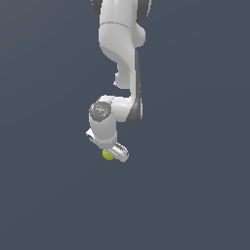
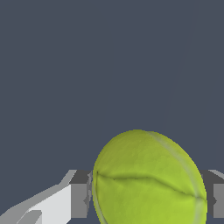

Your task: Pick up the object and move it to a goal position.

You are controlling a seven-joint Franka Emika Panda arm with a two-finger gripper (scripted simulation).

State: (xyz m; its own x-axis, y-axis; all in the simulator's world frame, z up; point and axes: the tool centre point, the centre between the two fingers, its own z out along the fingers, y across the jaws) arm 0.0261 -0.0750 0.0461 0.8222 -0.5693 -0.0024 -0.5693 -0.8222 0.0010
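The yellow-green ball (image 2: 148,179) fills the space between my two fingers in the wrist view. The left finger pad (image 2: 79,194) and the right finger pad (image 2: 217,197) both touch its sides. In the exterior view only a small part of the ball (image 1: 107,155) shows, under the white gripper (image 1: 113,152), which points down from the arm at the middle of the view. The gripper (image 2: 148,194) is shut on the ball. No goal marker shows in either view.
The white arm (image 1: 122,53) comes down from the top middle of the exterior view. A plain dark grey-blue surface (image 1: 195,185) fills the background in both views. No other object shows.
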